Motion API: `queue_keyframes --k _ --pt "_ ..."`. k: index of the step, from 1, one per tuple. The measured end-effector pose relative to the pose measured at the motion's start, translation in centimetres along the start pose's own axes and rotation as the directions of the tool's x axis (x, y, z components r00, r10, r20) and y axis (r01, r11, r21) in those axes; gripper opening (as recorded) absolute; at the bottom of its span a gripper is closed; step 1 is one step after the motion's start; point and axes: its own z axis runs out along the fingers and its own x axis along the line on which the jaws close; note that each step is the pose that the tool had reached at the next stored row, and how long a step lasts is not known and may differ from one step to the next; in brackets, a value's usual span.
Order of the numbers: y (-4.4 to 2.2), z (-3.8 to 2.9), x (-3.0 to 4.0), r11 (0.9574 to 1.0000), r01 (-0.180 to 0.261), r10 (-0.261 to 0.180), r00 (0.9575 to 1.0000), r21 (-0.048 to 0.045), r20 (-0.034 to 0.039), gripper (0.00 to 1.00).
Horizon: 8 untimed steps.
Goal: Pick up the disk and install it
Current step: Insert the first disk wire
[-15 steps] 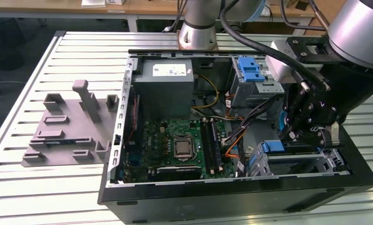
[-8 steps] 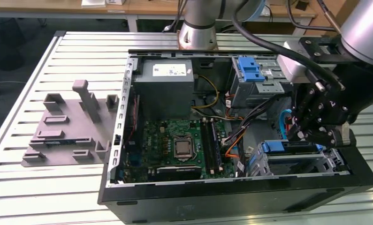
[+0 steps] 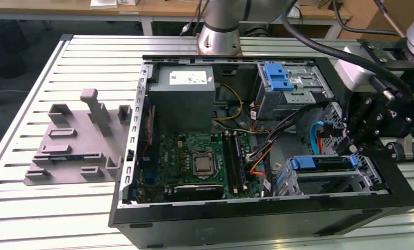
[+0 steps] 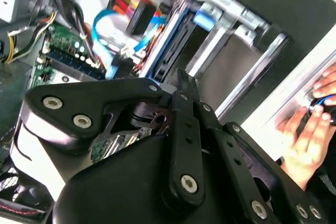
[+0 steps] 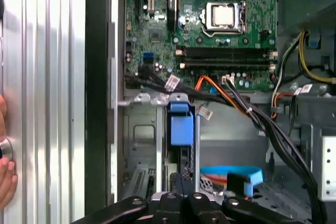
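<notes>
The disk [image 3: 322,163] stands on edge in the drive cage at the case's front corner, on the exterior view's right, with its blue carrier bracket facing up. In the first wrist view the blue carrier tab [image 5: 182,125] sits in the cage slot, just past my fingertips. The second wrist view shows the blue tab [image 4: 203,18] inside the metal cage. My gripper [image 3: 353,147] hangs right over that cage. Its fingers [image 4: 181,83] are pressed together with nothing between them, close to the disk's near end [image 5: 181,178].
The open computer case [image 3: 262,213] lies on a slatted metal table [image 3: 88,57]. Inside are the motherboard [image 3: 196,161], a grey power supply [image 3: 186,96], an upper drive cage with a blue latch [image 3: 281,78] and loose cables [image 5: 262,124]. A person's hand [image 4: 310,124] rests beside the case. A grey fixture [image 3: 78,143] sits outside.
</notes>
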Motion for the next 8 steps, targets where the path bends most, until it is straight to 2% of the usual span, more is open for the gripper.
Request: queue_keyframes --k 3,8 --pt "-0.84 -0.01 -0.1 1.0 0.0 0.0 1.0 0.0 -0.0001 0.11" --pt "-1.08 -0.01 -0.82 1.0 0.0 0.0 1.0 0.0006 -0.0025 0.11"
